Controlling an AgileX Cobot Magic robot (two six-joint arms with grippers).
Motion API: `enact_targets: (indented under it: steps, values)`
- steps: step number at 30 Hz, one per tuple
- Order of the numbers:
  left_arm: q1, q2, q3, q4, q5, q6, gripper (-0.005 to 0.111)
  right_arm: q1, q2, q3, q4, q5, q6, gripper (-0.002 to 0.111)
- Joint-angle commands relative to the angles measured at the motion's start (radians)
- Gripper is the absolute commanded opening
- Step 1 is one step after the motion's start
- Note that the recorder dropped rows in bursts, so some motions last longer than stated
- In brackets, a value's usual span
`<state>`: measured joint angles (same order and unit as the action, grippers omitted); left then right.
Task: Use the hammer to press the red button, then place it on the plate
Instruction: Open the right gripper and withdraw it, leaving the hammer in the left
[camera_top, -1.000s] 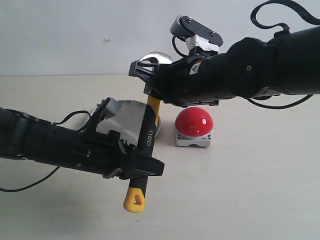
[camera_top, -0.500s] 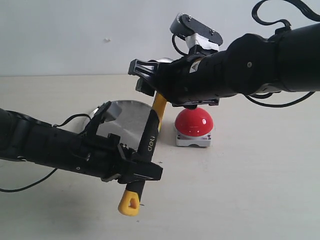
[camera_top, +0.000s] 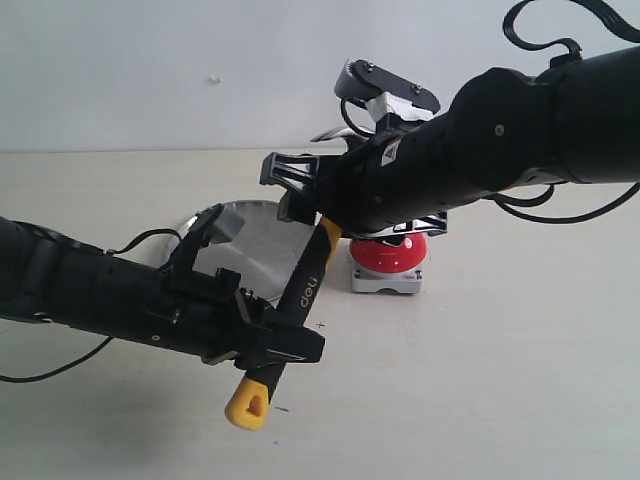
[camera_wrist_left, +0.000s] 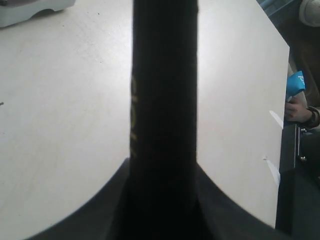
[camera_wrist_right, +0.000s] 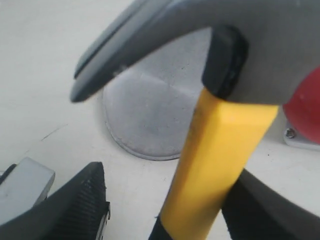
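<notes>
Your left tool (camera_top: 280, 340) clamps the hammer (camera_top: 310, 283) by its black rubber grip, arm low; your right tool (camera_top: 292, 188) straddles the squared yellow neck, closure unclear.

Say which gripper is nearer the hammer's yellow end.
Left. The left gripper clasps the hammer just above that end; the right gripper sits at the far end, by the head.

plate (camera_top: 250, 250) just left of red button (camera_top: 388, 256), hammer (camera_top: 306, 289) slanting across plate's right edge
</notes>
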<state>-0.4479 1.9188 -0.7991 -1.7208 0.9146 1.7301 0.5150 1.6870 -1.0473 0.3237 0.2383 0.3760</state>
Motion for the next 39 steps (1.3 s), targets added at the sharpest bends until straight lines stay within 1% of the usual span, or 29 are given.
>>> enact_targets:
  steps: [1,5,13,17,21,24,25,28,31,34,39]
  values:
    - [-0.003,-0.007,-0.007,-0.024,0.051,0.035,0.000,-0.002,-0.014,-0.007,-0.011,0.015,-0.003,0.064]
    - [-0.003,-0.007,-0.007,-0.024,0.051,0.035,0.000,-0.002,-0.019,-0.007,-0.077,0.030,0.046,0.065]
    - [-0.001,-0.007,-0.007,-0.024,0.051,0.040,0.000,-0.002,-0.081,-0.007,-0.331,0.098,0.229,0.065]
    - [-0.001,-0.007,-0.007,-0.024,0.051,0.043,0.000,-0.002,-0.086,-0.007,-0.380,0.156,0.241,0.065]
    - [-0.001,-0.007,-0.007,-0.024,0.051,0.041,0.000,-0.002,-0.130,0.011,-0.411,0.149,0.263,0.065]
    - [-0.001,-0.007,-0.007,-0.024,0.051,0.039,0.000,-0.002,-0.192,0.047,-0.414,0.096,0.263,0.065]
    - [-0.001,-0.007,-0.007,-0.024,0.051,0.039,0.000,-0.002,-0.214,0.065,-0.441,0.074,0.263,0.065]
    - [-0.001,-0.007,-0.007,-0.024,0.051,0.039,0.000,-0.005,-0.264,0.088,-0.509,0.070,0.332,0.065]
    - [-0.001,-0.012,-0.007,-0.024,0.051,0.036,0.000,-0.005,-0.335,0.113,-0.560,0.070,0.335,0.065]
    - [-0.001,-0.032,-0.007,-0.024,0.043,0.029,0.000,-0.005,-0.444,0.162,-0.578,0.059,0.323,0.065]
    - [-0.001,-0.094,-0.007,-0.024,0.035,0.007,0.000,-0.005,-0.716,0.324,-0.592,0.021,0.324,0.065]
